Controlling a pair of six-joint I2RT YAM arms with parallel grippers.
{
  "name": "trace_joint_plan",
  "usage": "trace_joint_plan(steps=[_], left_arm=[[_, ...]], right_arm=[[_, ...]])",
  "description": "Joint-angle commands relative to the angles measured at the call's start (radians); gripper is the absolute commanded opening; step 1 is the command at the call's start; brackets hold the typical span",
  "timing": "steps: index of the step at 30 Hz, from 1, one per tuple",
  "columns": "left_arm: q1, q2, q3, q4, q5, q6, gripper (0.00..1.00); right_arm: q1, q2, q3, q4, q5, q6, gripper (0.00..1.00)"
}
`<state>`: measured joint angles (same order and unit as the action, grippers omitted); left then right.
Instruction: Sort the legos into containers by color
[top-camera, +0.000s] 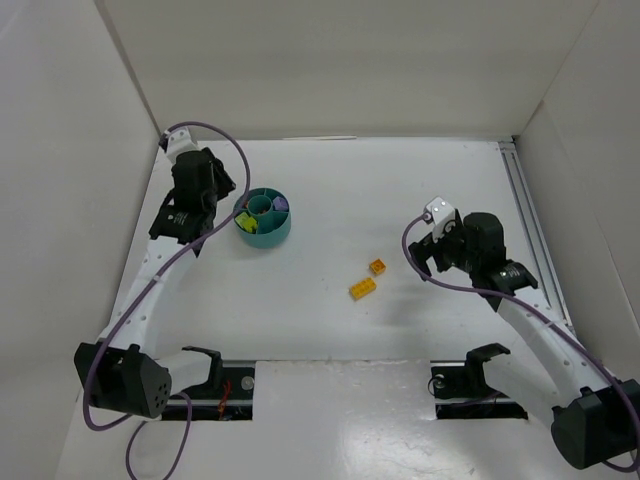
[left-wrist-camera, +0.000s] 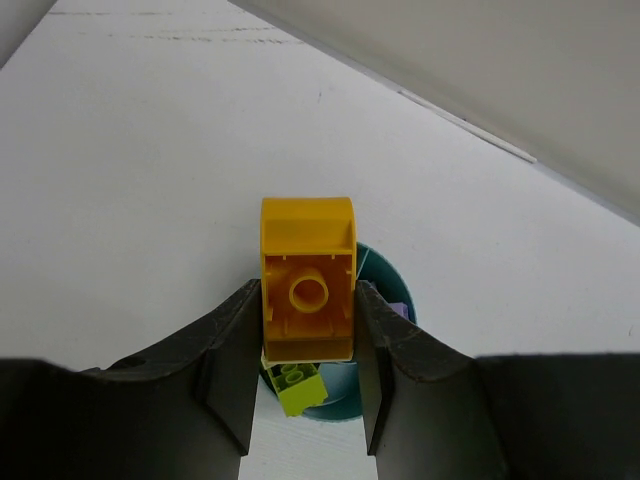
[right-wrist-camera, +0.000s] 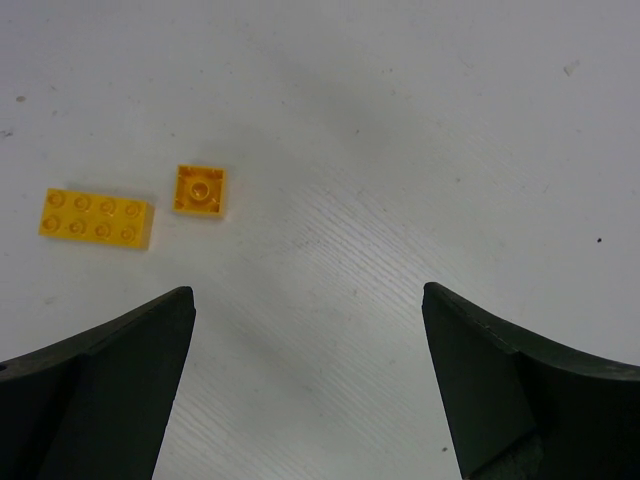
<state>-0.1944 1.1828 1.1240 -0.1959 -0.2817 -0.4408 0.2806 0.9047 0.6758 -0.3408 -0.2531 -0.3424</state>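
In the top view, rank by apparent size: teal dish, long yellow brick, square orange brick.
1. teal dish, by far the largest.
2. long yellow brick.
3. square orange brick, the smallest.
All three sit at a similar distance from the camera, so the ranking is safe.

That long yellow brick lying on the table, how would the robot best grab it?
Probably straight down from above, pinching its two long sides. The long yellow brick lies flat with studs up, so those sides are upright, flat and closer together than its ends. The small square brick sits apart off one end, leaving both long sides free.
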Motion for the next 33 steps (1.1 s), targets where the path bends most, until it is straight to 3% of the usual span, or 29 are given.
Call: trace_joint_plan(steps=[1,4,8,12,17,24,33], left_arm=[[0.012,0.008,0.04,-0.091,-0.073,-0.064,0.03],[0.012,0.008,0.011,-0.123,-0.06,-0.119,0.03],[0.012,-0.002,-0.003,-0.164,-0.05,-0.182,0.03],[0.012,0.017,0.008,-0.263,-0.059,-0.263,0.03],[0.05,0.028,-0.026,-0.326,-0.073,-0.302,0.0],[0.073,-0.031,-0.016,-0.356,-0.092,-0.312,0.0],[0.073,-0.08,-0.004,-0.433,-0.194,-0.358,0.0]], right_arm=[[-0.008,-0.009,0.022,0.068,-0.052,-0.001,1.0],[0.015,0.029,0.06,0.089,-0.052,-0.001,1.0],[0.15,0.14,0.142,0.137,0.024,0.008,1.0],[0.319,0.321,0.275,0.17,0.081,0.008,1.0],[0.44,0.632,0.557,0.171,0.069,-0.027,0.98],[0.517,0.93,0.896,0.134,-0.024,-0.046,0.97],[0.536,1.053,1.012,0.134,-0.078,-0.046,0.95]])
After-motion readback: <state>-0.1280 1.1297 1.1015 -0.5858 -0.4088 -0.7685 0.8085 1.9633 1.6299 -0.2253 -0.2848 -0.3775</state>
